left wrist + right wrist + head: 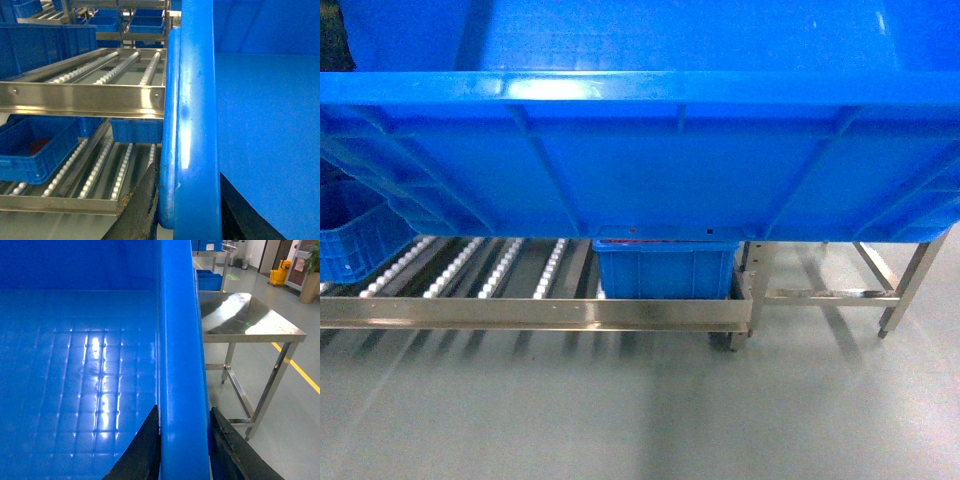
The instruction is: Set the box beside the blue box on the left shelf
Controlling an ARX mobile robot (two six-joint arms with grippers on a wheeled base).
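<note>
Both arms up at the sides, carrying the big bright-blue ribbed plastic crate in mid-air, above and in front of the silvery steel flow rack with white roller tracks. Left gripper clamped on the crate's thick rolled rim, one dark finger on each side of it. Right gripper clamped on the opposite rim the same way, black fingers pinching the glossy edge. Crate floor smooth with a faint grid pattern. On the rack's lower level, a small blue bin at the right end, another blue crate at the left, bare rollers between them. Shiny steel table standing just right of the rack, grey floor around it.
</note>
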